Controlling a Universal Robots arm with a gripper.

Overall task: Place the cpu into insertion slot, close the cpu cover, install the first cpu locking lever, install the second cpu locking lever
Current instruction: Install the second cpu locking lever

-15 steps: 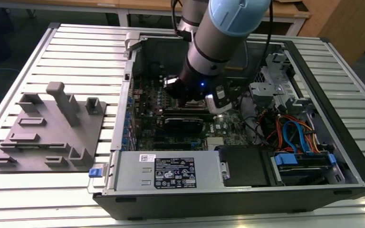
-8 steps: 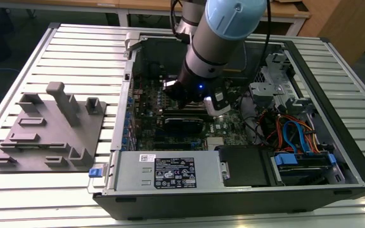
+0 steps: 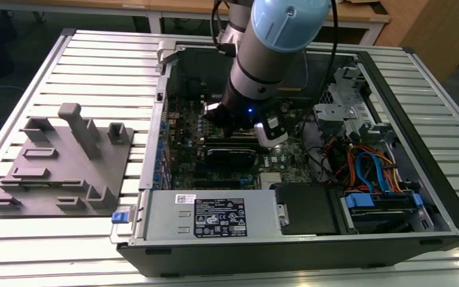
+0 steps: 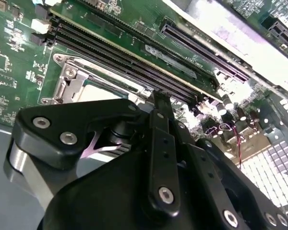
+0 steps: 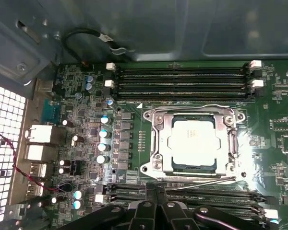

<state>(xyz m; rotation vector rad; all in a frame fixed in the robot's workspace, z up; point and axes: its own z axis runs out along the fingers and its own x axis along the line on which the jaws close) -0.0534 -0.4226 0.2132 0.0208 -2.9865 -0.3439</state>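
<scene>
In the first wrist view the cpu [image 5: 193, 142] lies flat in its socket, its silver-grey top facing up. The cpu cover [image 5: 156, 143] is down around it, framing the chip. One thin wire lever [image 5: 192, 107] runs along the socket side nearest the memory slots. A second lever [image 5: 201, 181] runs along the opposite side, close to my gripper [image 5: 156, 192]. The gripper's fingers look shut with nothing between them, just beside the socket edge. In the second wrist view the gripper [image 4: 162, 99] stands right next to the cover [image 4: 69, 76]. In the exterior view the gripper [image 3: 231, 133] hangs low inside the open computer case.
Memory slots [image 5: 182, 81] flank the socket on both sides, and a row of capacitors [image 5: 103, 134] stands close by. The case holds a power supply [image 3: 205, 218], a drive cage [image 3: 337, 113] and loose cables [image 3: 373, 167]. A grey fixture plate [image 3: 62, 161] lies at the exterior view's left.
</scene>
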